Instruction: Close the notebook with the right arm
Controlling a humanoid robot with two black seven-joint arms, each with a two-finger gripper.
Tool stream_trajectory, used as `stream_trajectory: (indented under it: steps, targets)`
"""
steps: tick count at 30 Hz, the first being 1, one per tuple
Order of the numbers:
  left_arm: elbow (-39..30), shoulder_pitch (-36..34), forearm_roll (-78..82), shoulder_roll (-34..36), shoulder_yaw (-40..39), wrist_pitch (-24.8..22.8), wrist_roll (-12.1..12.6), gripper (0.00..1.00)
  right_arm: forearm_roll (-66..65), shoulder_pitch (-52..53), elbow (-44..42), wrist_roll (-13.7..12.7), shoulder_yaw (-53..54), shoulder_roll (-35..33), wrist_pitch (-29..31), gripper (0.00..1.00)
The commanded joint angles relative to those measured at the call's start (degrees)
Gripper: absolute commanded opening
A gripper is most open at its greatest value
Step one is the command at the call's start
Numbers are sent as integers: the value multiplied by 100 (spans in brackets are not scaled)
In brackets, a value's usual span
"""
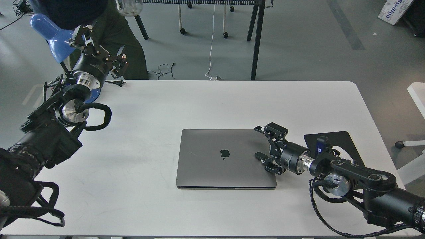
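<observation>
The space-grey notebook (219,159) lies shut and flat in the middle of the white table (212,99), its lid up with the black apple logo showing. My right gripper (260,142) is open and rests over the lid's right edge, its lower finger touching the lid. The right arm (348,179) comes in from the lower right. My left gripper (99,41) is open and empty, held above the table's far left corner beside the blue lamp.
A blue desk lamp (49,30) stands at the far left corner. A black mouse pad (338,142) lies right of the notebook, under my right arm. A person in dark clothes (109,33) stands behind the table's far left. Trestle table legs (257,39) stand beyond.
</observation>
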Motion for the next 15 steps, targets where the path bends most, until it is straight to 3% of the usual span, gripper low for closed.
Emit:
stream_trajectory:
  steps: [1,15]
  targets:
    - [3,0,0,1,0,0,0,100,5,-13,-28,1,-10,36,-46,100]
    - [3,0,0,1,0,0,0,100,-4,-57,-28,1,-18,45,-143,100]
